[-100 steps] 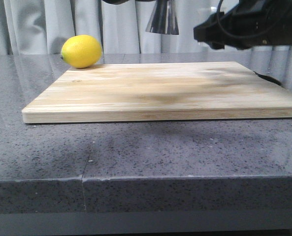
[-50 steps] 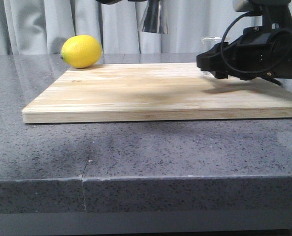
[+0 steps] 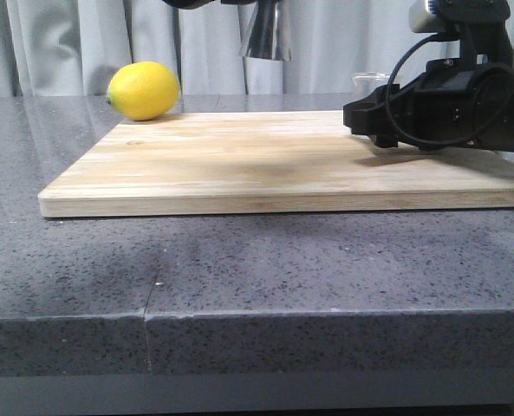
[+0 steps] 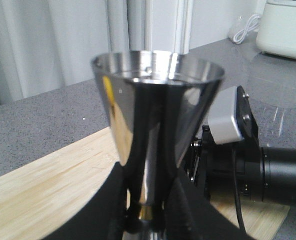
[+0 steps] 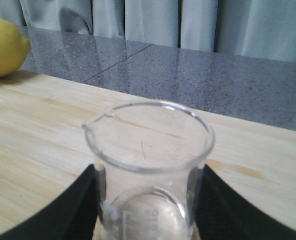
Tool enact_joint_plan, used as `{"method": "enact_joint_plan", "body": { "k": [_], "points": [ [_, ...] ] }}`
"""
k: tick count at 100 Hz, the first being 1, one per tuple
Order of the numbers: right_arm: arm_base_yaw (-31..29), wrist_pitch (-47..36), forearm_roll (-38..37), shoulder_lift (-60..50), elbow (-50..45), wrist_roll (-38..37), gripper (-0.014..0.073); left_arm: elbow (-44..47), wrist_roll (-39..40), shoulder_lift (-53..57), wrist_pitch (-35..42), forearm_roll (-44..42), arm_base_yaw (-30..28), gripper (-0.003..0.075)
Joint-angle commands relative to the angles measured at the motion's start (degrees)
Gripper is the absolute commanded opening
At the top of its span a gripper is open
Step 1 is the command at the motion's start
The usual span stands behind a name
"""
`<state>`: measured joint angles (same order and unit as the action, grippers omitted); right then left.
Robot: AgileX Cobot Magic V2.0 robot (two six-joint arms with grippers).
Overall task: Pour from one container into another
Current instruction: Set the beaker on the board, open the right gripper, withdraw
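The right pincer (image 5: 147, 210) is pinching the beaker (image 5: 148, 170) low over the board (image 3: 265, 160), at two o'clock. The left pincer (image 4: 147, 220) is pinching the jigger (image 4: 155, 120) high at twelve o'clock. Pouring seems unstarted; next, the beaker must be released on the board.

The beaker (image 5: 147, 165) is small, clear glass with a flared rim, a pour spout and faint white printed markings low on its wall; it stands upright and looks empty, and in the front view only its rim (image 3: 370, 79) shows, at about 2 o'clock over the far right part of the board. The jigger (image 4: 156, 125) is shiny steel, a wide cone narrowing to a thin waist band, held upright with its mouth up, high at 12 o'clock in the front view (image 3: 266, 33) with its top cut off.
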<state>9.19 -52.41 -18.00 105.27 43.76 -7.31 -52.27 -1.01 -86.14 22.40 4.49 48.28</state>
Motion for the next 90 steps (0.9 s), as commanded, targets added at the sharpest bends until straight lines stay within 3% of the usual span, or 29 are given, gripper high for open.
{"method": "enact_joint_plan", "body": {
  "k": [1,18,37,47,90],
  "points": [
    [-0.2,-5.1,0.7,-2.1,0.9,0.0,0.0258,-1.5,-0.1,2.5,5.6,-0.1,-0.1,-0.0013],
    [-0.2,-6.7,0.7,-2.1,-0.2,0.0,0.0292,-1.5,-0.1,2.5,5.6,-0.1,-0.1,-0.0013],
    [-0.2,-9.4,0.7,-2.1,-1.1,0.0,0.0516,-1.5,-0.1,2.5,5.7,-0.1,-0.1,-0.0013],
    [-0.2,-12.5,1.7,-2.1,-1.3,0.0,0.0585,-1.5,-0.1,2.5,5.7,-0.1,-0.1,-0.0013],
    [-0.2,-19.2,2.1,-4.8,-1.3,0.0,0.0605,-1.5,-0.1,2.5,5.9,-0.1,-0.2,-0.0013]
  ]
}}
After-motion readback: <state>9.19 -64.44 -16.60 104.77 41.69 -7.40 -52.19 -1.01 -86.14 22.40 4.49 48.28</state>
